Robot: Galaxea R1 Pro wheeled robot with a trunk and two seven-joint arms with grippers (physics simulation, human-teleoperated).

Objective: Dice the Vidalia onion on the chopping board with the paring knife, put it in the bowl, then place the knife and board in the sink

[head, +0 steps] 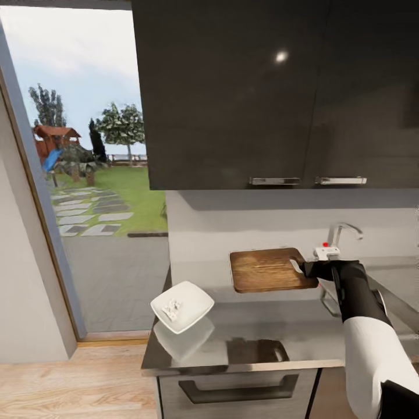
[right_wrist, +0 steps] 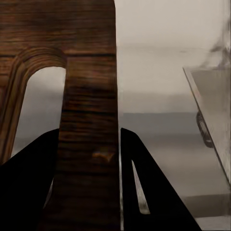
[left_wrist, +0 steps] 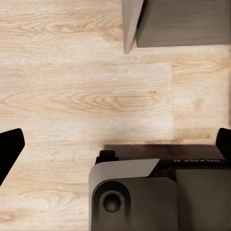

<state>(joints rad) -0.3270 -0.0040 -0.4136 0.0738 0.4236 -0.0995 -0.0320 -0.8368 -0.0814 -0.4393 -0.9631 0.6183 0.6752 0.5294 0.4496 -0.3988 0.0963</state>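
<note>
1. The upper cabinets [head: 279, 93] are hanging across the upper right of the head frame, capping the air above the tabletop [head: 262, 337].
2. The chopping board [head: 269, 269] is hovering at centre right, raised off the tabletop, blocking passage there; the right pincer [head: 307, 269] is clamping its handle end, one finger through the handle slot and the other on the outer edge in the right wrist view.
3. The bowl [head: 182, 305] is occupying the lower centre-left tabletop corner.
4. Bare tabletop is lying open between bowl and board.
5. The tap [head: 343, 233] is standing at right, behind the arm.
6. The left pincer [left_wrist: 115, 149], fingers spread wide, is hanging over open floor [left_wrist: 86, 96].
</note>
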